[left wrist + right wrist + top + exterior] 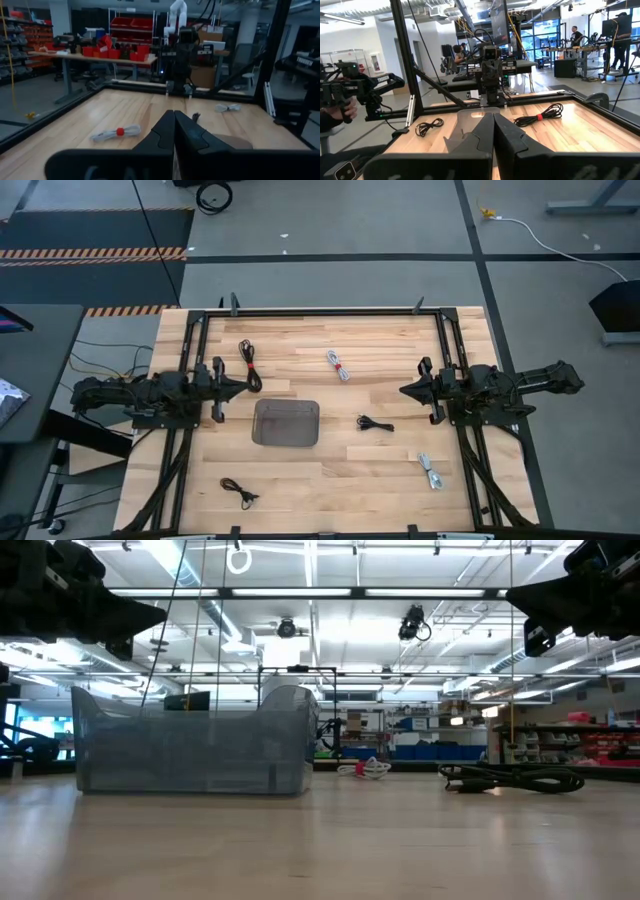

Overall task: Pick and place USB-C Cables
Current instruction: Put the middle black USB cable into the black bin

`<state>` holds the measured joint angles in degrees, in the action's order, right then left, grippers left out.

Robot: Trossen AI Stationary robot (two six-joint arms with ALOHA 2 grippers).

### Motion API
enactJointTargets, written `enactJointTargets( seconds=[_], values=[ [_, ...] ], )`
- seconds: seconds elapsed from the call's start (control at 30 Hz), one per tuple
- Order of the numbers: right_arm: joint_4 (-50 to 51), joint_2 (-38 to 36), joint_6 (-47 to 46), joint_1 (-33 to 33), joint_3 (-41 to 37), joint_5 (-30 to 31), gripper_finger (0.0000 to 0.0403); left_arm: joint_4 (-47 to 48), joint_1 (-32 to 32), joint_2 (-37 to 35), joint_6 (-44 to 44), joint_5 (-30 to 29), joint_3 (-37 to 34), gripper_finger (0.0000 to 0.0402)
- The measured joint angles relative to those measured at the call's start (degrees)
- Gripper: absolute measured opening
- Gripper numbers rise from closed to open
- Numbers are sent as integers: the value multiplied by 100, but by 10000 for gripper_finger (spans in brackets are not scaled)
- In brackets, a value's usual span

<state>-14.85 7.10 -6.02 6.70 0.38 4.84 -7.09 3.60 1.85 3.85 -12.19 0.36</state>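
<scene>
Five USB-C Cables (249, 364) scattered on surface (380, 470) around grey tray (286, 423); left end effector (240, 386) and right end effector (404, 390) clenched, empty.

Left gripper (243, 385) fingers closed, right gripper (403, 390) fingers closed, arms facing each other

The tabletop (380, 470) is pale blond wood in planks. The tray (286, 423) is translucent grey. Three cables are black (375, 423), (239, 492), (249, 364); two are white-grey (430, 471), one with a red tie (339, 366). Both arms are dark.
</scene>
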Motion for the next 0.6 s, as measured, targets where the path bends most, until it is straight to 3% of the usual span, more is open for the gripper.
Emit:
enactJointTargets(
  seconds=[0.37, 0.5, 0.6],
  values=[
    [0, 0, 0, 1, -1, 0, 10, -36, -1, 0, 1702, 1, 0, 7],
    [-4, -1, 24, 0, -1, 11, 10, -165, -2, 2, 1792, -15, 0, 7],
    [-124, 1, 77, -13, 0, 386, 10, -732, -5, 0, 1757, -103, 0, 7]
  ],
)
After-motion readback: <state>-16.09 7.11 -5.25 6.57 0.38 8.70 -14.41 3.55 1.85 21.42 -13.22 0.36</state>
